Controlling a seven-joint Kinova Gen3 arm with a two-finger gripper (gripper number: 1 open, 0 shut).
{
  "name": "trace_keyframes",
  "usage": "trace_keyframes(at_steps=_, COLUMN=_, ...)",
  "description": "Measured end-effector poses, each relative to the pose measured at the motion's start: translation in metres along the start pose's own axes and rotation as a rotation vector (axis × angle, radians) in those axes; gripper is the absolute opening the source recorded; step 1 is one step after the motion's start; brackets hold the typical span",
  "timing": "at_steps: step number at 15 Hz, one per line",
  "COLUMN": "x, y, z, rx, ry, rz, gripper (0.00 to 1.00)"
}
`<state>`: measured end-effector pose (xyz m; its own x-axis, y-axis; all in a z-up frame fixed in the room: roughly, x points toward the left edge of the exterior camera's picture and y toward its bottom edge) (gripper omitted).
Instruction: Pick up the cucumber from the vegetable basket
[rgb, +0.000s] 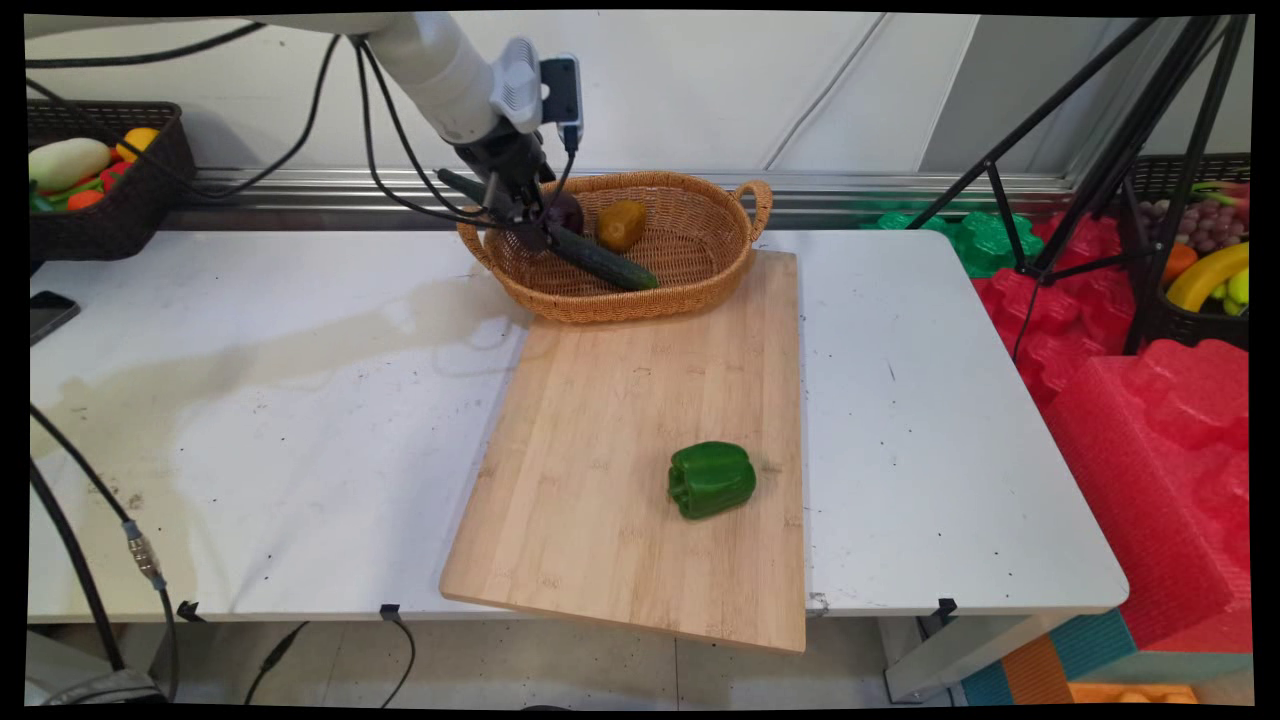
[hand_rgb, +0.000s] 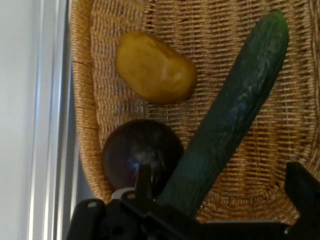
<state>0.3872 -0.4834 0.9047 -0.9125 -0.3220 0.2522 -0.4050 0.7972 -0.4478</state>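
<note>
Jaws are still above the wicker basket (rgb: 640, 312) at the far end of the cutting board (rgb: 620, 400). They stand apart, one on either side of the cucumber (hand_rgb: 235, 115), w/ clear gaps showing in the hand view, so released and not clamped on anything. The cucumber lies at a slant on the basket's rim, with one end sticking out over it. Its middle is under the hand and its other end points toward the basket's middle.

Also in the basket are a dark purple round veg (hand_rgb: 142, 155) (prob. a red onion), touching the cucumber's side and right by one jaw, and a yellow-brown potato (hand_rgb: 155, 72) just beyond it, near the rim.

So 3 items sit in the basket. The green pepper (rgb: 711, 479) sits alone on the board's near right part, well apart from basket & arm, untouched. A dark phone-like thing and some cables lie on the worktop (rgb: 300, 420), off to the left of the board.
</note>
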Motion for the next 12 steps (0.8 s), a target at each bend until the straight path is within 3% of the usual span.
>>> trace_keyframes(at_steps=12, x=0.003, y=-0.008, z=0.056, rx=-0.088, ry=-0.053, rz=0.111, gripper=1.0)
